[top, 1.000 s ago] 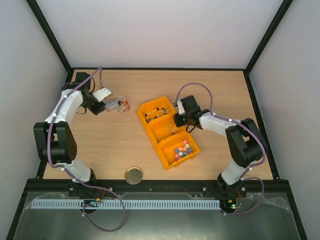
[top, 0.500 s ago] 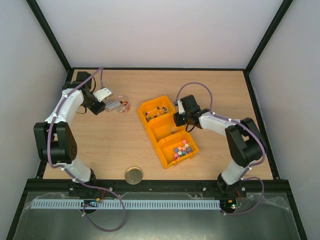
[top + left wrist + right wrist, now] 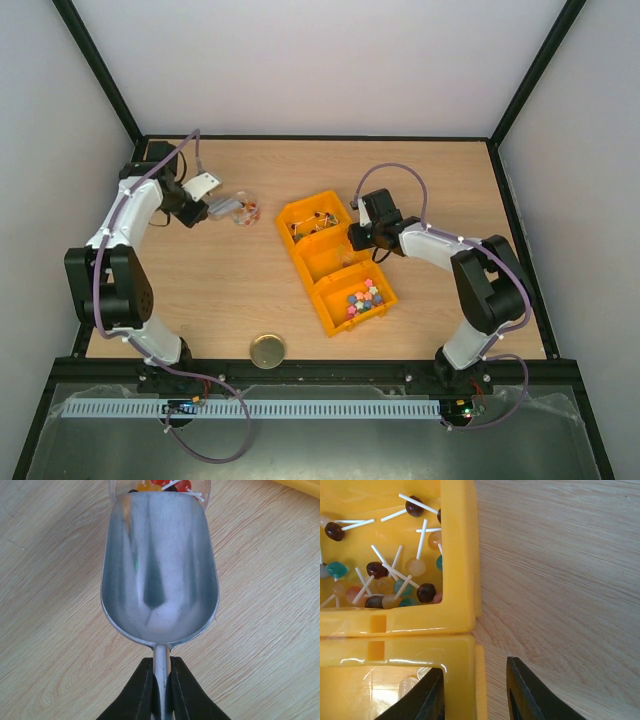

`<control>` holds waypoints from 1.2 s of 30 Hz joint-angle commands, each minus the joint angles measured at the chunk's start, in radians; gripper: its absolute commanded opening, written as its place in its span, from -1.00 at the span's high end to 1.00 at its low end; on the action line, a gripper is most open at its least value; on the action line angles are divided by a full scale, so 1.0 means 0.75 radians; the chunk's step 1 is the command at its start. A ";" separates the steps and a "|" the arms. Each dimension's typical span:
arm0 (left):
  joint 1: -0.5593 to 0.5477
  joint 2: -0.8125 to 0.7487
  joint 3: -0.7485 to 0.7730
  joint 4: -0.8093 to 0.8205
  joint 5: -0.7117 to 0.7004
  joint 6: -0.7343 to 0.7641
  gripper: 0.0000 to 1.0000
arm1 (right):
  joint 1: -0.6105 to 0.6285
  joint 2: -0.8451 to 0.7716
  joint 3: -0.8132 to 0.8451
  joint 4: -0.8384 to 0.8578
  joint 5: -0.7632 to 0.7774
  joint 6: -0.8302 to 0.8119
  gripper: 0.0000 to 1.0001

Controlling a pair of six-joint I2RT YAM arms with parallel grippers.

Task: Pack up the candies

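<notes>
My left gripper (image 3: 161,682) is shut on the handle of the silver scoop (image 3: 159,570). The scoop bowl is empty, and its lip is at the mouth of a clear jar (image 3: 244,208) lying on its side with a few red and orange candies (image 3: 167,484) inside. In the top view the left gripper (image 3: 204,210) is left of the jar. Bright pink, blue and yellow candies (image 3: 364,297) fill the near yellow bin (image 3: 335,318). Lollipop candies (image 3: 395,575) lie in the far bin (image 3: 462,555). My right gripper (image 3: 475,692) is open, straddling the middle bin's right wall (image 3: 457,660); in the top view it (image 3: 358,240) is there too.
The round gold lid (image 3: 267,350) lies near the table's front edge. The three yellow bins stand in a slanted row mid-table. Clear-wrapped pieces (image 3: 412,682) show in the middle bin. Black frame posts border the table.
My left arm has drawn slightly back and left with the scoop. The row of bins has shifted a little to the left. The right gripper has barely moved.
</notes>
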 commanded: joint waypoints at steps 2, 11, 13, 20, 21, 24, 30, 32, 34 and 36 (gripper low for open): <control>0.035 -0.082 0.025 -0.011 0.070 0.006 0.96 | -0.006 -0.023 0.042 -0.005 0.010 -0.005 0.32; 0.042 -0.229 -0.086 0.037 0.172 0.143 0.96 | -0.005 -0.108 0.020 -0.024 -0.041 -0.046 -0.05; 0.041 -0.268 -0.125 0.054 0.198 0.175 0.96 | -0.007 -0.132 0.013 -0.033 -0.051 -0.053 -0.13; -0.015 -0.339 -0.171 0.038 0.237 0.183 0.96 | -0.009 -0.206 -0.022 -0.109 -0.095 -0.111 -0.27; -0.025 -0.348 -0.181 0.040 0.240 0.179 0.96 | -0.009 -0.212 -0.034 -0.122 -0.100 -0.117 -0.30; -0.056 -0.374 -0.211 0.048 0.246 0.172 0.96 | -0.008 -0.218 -0.066 -0.148 -0.097 -0.123 -0.39; -0.089 -0.405 -0.262 0.068 0.242 0.151 0.96 | 0.044 -0.181 -0.058 -0.130 -0.027 -0.145 -0.74; -0.095 -0.409 -0.264 0.070 0.240 0.141 0.96 | 0.061 -0.132 -0.021 -0.148 -0.004 -0.116 -0.87; -0.097 -0.415 -0.264 0.078 0.240 0.128 0.96 | 0.073 -0.086 0.010 -0.151 0.022 -0.080 -0.99; -0.098 -0.420 -0.266 0.081 0.237 0.118 0.96 | 0.079 -0.046 0.032 -0.143 0.037 -0.039 -0.97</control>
